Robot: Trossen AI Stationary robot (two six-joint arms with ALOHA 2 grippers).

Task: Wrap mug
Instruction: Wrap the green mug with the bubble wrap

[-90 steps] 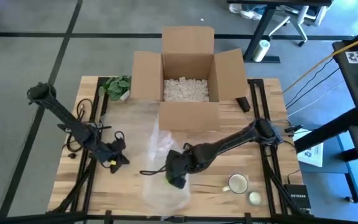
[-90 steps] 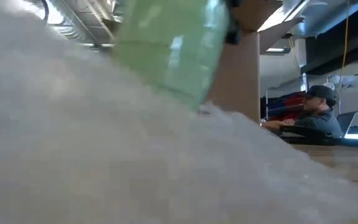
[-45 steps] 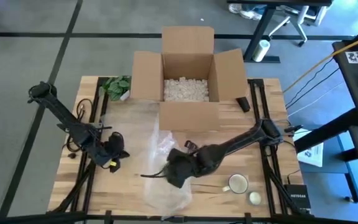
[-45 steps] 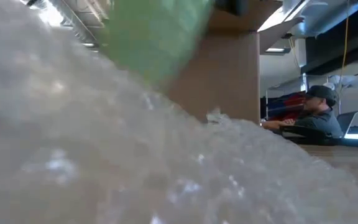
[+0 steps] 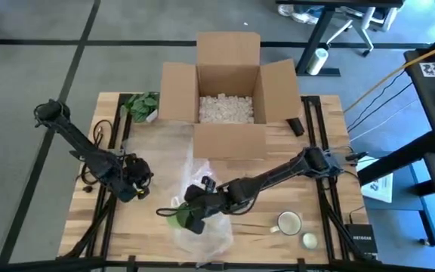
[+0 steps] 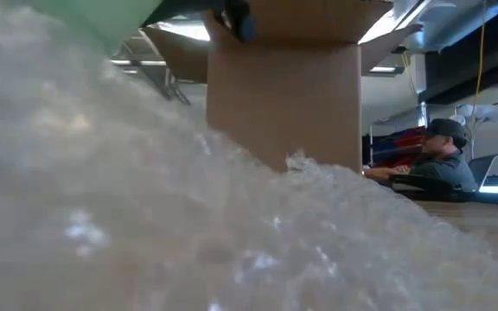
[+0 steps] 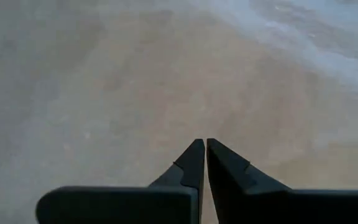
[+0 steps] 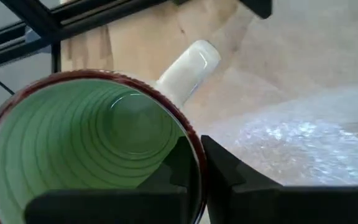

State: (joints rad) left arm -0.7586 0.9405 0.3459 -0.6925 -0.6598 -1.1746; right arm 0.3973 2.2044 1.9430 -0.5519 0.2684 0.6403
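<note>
I have the green mug (image 8: 86, 155) pinched by its rim in the right end effector (image 5: 196, 219), one finger inside the bowl and one outside, and I am carrying it above the bubble wrap (image 5: 195, 198), on the side of the sheet farthest from the cardboard box (image 5: 229, 94). This is the placing step. Next I judge I must lower the mug onto the bubble wrap and let go. The left end effector (image 7: 202, 163) is clenched on nothing, over the bare tabletop (image 5: 153, 238) just beside the bubble wrap.
</note>
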